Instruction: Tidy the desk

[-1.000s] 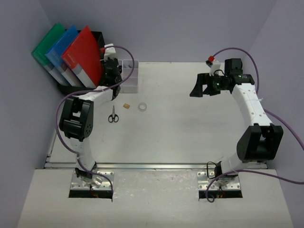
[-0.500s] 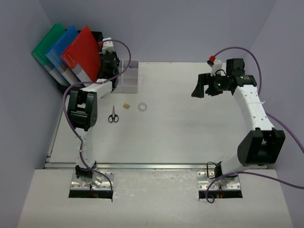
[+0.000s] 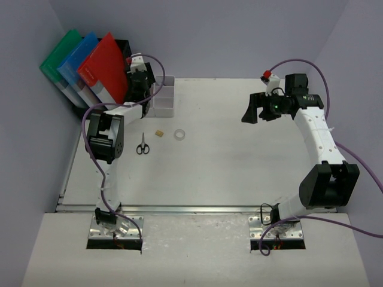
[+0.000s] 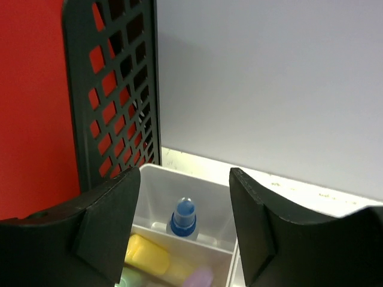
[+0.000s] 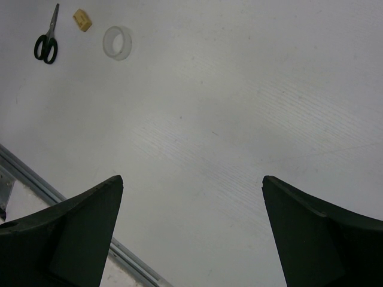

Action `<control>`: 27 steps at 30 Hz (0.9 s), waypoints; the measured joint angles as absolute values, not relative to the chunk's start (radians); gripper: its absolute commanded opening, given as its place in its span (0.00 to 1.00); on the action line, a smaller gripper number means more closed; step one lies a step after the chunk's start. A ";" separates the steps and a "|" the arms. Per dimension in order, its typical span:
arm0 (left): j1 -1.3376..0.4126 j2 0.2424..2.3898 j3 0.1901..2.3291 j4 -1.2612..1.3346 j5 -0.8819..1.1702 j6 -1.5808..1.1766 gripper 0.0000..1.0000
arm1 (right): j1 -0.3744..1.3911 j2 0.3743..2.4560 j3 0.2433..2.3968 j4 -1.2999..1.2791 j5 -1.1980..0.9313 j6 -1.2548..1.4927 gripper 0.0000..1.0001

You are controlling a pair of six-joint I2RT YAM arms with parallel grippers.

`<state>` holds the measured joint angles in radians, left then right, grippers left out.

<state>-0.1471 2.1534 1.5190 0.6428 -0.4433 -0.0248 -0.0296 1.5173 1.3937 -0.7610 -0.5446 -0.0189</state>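
The desk (image 3: 227, 161) is a large white tabletop with a silver rail (image 3: 197, 209) along its near edge. On its left part lie small black scissors (image 3: 142, 144), a small yellow block (image 3: 159, 133) and a clear tape ring (image 3: 179, 134). The right wrist view also shows the scissors (image 5: 46, 42), the block (image 5: 82, 20) and the ring (image 5: 118, 42). My left gripper (image 3: 145, 81) is open and empty, above the white compartment tray (image 3: 164, 95). My right gripper (image 3: 250, 111) is open and empty, held above the desk's right part (image 5: 192, 178).
A black mesh file rack (image 3: 122, 51) with red (image 3: 103, 69), blue and green folders stands at the back left. Between my left fingers (image 4: 184, 179) the tray (image 4: 209, 191) holds a blue-capped bottle (image 4: 184, 216) and a yellow item (image 4: 146, 254). The rack's mesh wall (image 4: 114, 89) is close on the left.
My left gripper has moved down a little, over the tray's far end. The right arm shifted slightly and then stayed still.
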 measured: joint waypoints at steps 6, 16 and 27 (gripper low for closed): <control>-0.145 2.067 1.412 0.576 -0.386 -0.016 0.61 | -0.030 1.517 1.394 -0.760 -0.546 -0.019 0.99; -0.049 1.636 1.382 -0.062 0.363 0.560 0.51 | -0.030 1.518 1.394 -0.758 -0.570 -0.019 0.99; -0.038 1.706 1.500 -1.082 0.531 1.714 0.45 | -0.030 1.524 1.394 -0.758 -0.588 -0.019 0.99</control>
